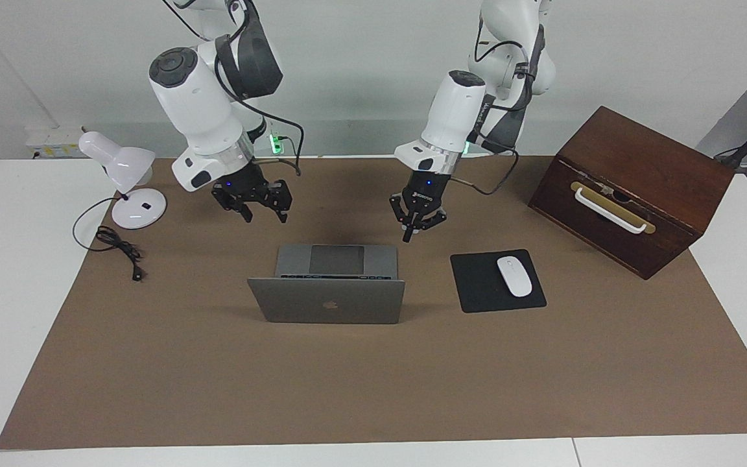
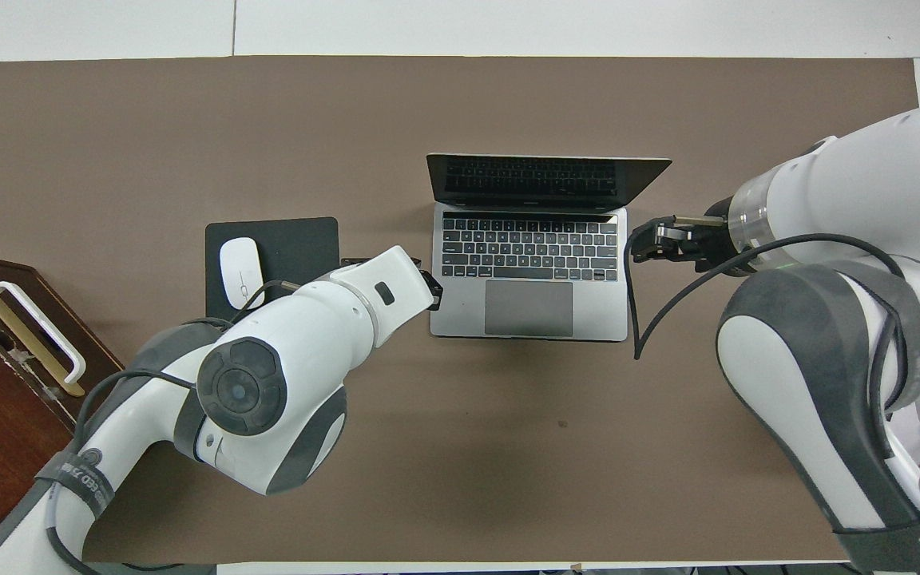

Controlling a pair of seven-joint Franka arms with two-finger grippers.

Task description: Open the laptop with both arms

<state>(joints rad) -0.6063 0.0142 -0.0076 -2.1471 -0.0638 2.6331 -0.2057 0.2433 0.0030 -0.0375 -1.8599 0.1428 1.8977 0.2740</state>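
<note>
Here the brown mat [image 1: 373, 383] covers nearly the whole table, and the laptop and mouse pad sit mostly in the half farther from the robots. The wooden box [image 1: 629, 188] stands at the corner of the mat on the left arm's end, its white handle tilted upward. The laptop [image 1: 327, 299] sits open near the middle of the mat, its lid upright, so the task looks done. The left arm [image 1: 461, 110] and the right arm [image 1: 201, 110] are both raised above the mat's near edge, touching nothing, probably to leave the machine free. The desk lamp [image 1: 128, 178] stands at the mat's edge on the right arm's end. The black mouse pad [image 1: 480, 285] lies beside the laptop toward the left arm's end, with a white mouse [image 1: 515, 276] on it. The left gripper [image 1: 414, 237] hangs pinched shut over bare mat just off the laptop's near corner; the right gripper [image 1: 263, 216] hangs over bare mat with its fingers apart and empty. The facing view shows the lid's logo and the clearance under both grippers; the overhead view alone shows the keyboard [image 2: 529, 248] and dark screen, while the left arm hides part of the pad.
</note>
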